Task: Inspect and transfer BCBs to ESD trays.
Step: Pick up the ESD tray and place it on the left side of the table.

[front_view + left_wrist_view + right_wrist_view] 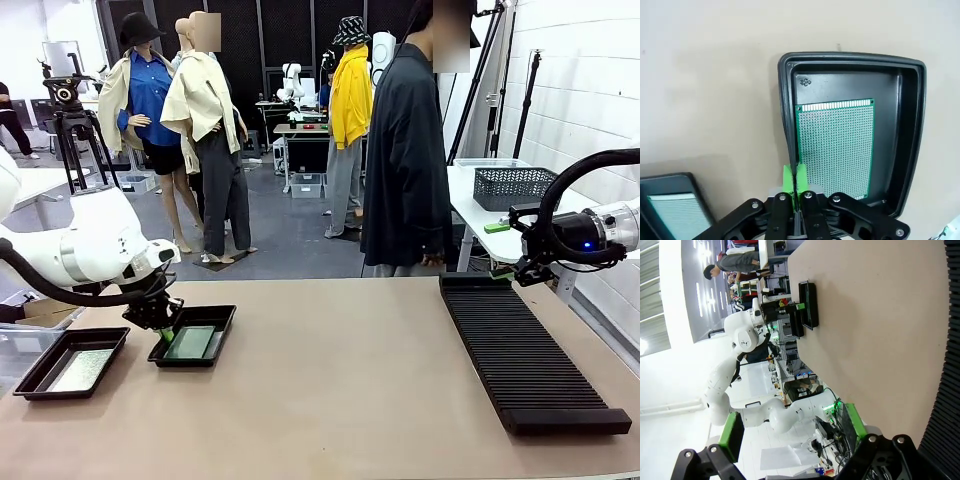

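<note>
Left gripper (796, 187) pinched together at the tray (910, 130) wall beside the BCB (836, 147) — lifting carelessly could tip it; right gripper (790, 432) spread, idle.

- Table (330, 380): tan, flat top.
- ESD trays, two, black, side by side at its left: outer tray (70, 362), inner tray (193, 335).
- Slotted rack (525, 350): long, ribbed, black, at its right.
</note>
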You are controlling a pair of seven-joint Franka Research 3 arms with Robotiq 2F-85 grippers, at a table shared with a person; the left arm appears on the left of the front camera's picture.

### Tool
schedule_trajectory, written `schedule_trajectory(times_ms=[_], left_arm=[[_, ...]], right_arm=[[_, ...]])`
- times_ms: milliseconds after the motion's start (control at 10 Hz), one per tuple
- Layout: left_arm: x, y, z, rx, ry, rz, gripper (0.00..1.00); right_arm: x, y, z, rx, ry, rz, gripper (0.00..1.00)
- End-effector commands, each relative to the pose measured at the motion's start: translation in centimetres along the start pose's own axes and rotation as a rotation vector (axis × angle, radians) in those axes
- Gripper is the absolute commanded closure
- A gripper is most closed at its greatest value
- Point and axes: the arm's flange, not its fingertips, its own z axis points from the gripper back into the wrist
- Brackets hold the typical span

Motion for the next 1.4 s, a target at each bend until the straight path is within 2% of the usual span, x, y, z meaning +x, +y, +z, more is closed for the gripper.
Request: schedule_trajectory(times_ms=[0,1300], left_arm=[[-0.4,1.8,0.0,0.038,0.018,-0.032,1.00],[-1.0,3.6,1.8,0.065,0.051,-0.094,1.00]], right_arm=[[-0.2,0.0,-0.2,-0.010,-0.005,-0.006,0.00],[-0.2,0.0,-0.2,-0.010,-0.005,-0.006,0.00]])
